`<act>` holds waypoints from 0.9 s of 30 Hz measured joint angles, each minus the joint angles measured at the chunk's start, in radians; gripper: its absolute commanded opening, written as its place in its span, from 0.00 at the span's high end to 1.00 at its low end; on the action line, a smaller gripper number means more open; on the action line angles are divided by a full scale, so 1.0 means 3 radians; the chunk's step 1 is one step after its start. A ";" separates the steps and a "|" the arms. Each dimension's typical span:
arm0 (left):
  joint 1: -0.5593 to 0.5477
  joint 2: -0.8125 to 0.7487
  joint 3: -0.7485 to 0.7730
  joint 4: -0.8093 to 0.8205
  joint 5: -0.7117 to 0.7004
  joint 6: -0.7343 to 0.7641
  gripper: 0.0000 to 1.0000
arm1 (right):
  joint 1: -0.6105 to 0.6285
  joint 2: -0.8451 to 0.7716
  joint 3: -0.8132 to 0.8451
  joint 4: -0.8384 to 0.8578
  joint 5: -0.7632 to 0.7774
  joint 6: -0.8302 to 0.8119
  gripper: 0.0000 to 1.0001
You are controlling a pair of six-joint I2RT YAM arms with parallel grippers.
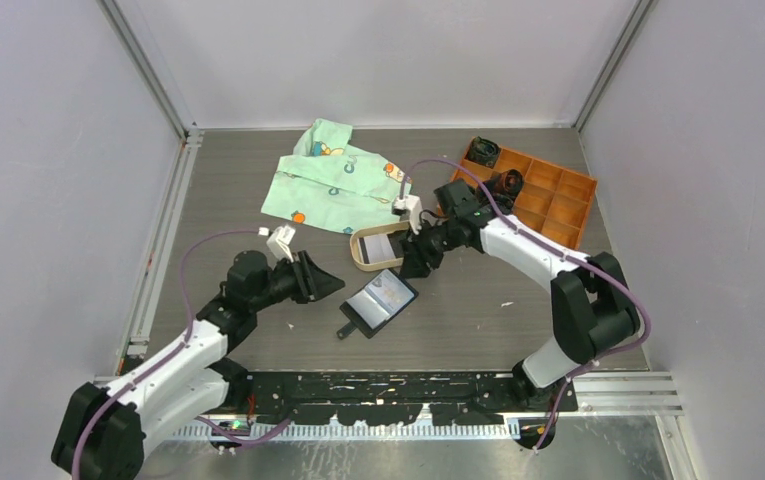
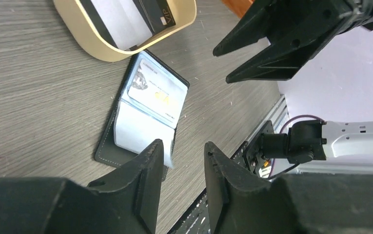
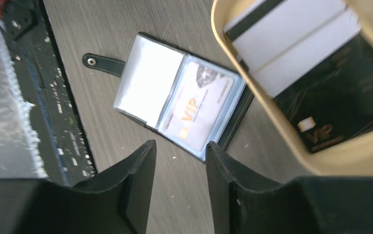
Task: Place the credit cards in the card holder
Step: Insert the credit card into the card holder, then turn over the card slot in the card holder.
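Note:
The black card holder (image 1: 381, 300) lies open on the table, with a whitish VIP card (image 3: 199, 105) in its right clear pocket; it also shows in the left wrist view (image 2: 145, 109). Just behind it, whitish cards (image 3: 291, 44) and a black VIP card (image 3: 330, 117) lie in the tan oval tray (image 1: 358, 255). My left gripper (image 1: 333, 283) is open and empty, just left of the holder (image 2: 184, 148). My right gripper (image 1: 413, 262) is open and empty, above the gap between tray and holder (image 3: 179, 145).
A light green patterned cloth (image 1: 333, 180) lies behind the tray. An orange compartment box (image 1: 543, 190) with dark items stands at the back right. The holder's snap tab (image 1: 345, 331) sticks out toward the near edge. Metal rails run along the table's left side and front.

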 measured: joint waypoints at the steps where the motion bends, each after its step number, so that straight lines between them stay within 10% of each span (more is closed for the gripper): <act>1: 0.0003 -0.0099 -0.0051 0.0001 -0.0037 -0.0017 0.62 | -0.0094 -0.0055 -0.0132 0.0131 -0.0083 0.0177 0.49; 12: 0.0005 -0.0313 -0.0729 0.0080 -0.0312 -0.0614 0.62 | -0.0167 0.0407 -0.0237 0.0412 -0.0354 0.1010 0.55; 27: -0.0004 0.0993 -0.0596 0.0684 -0.0079 -0.0778 0.61 | -0.0125 0.0860 0.0061 0.0071 -0.0177 0.1068 0.55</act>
